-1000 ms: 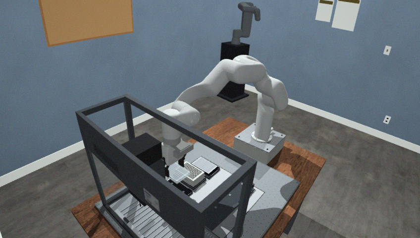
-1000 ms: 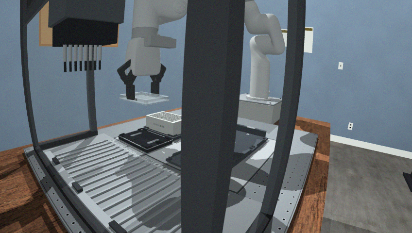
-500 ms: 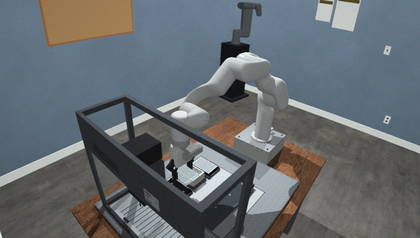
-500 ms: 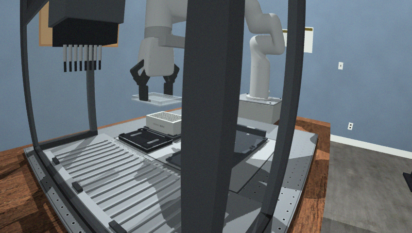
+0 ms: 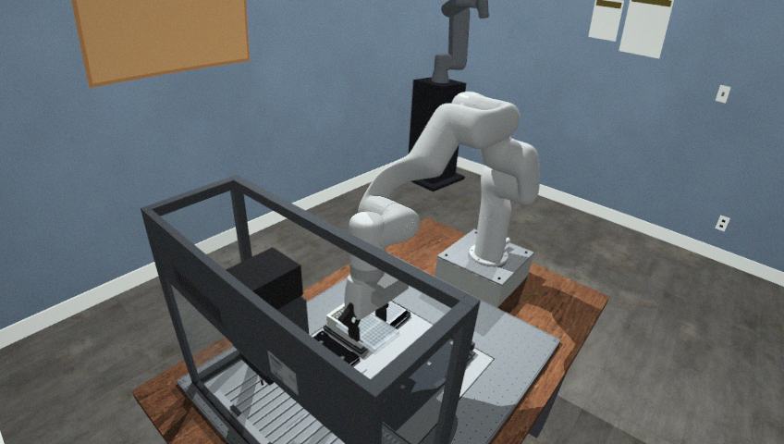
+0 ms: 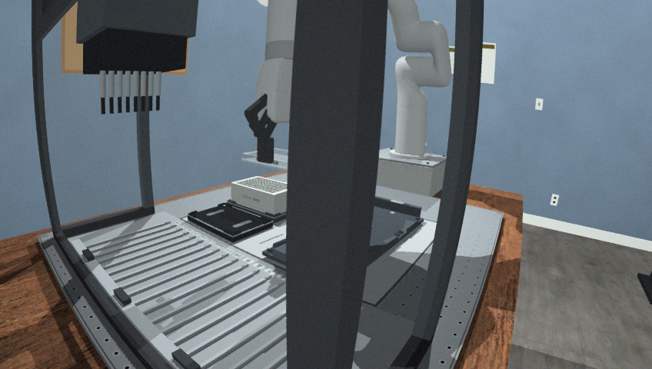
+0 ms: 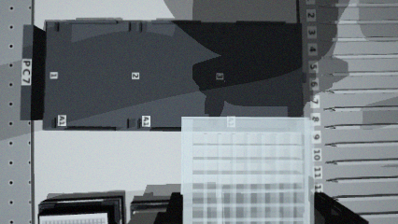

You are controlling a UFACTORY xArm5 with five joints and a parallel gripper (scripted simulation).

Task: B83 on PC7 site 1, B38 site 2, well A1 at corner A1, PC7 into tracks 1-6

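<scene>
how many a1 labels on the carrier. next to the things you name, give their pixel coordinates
3: site 1's label (image 7: 62,120), site 2's label (image 7: 146,121) and site 3's label (image 7: 231,121), the last seen through B38 (image 5: 378,331) (image 6: 281,158) (image 7: 248,177). None looks hidden.

White arm (image 5: 421,145) (image 6: 414,109), black fingers (image 5: 354,328) (image 6: 265,151).
</scene>
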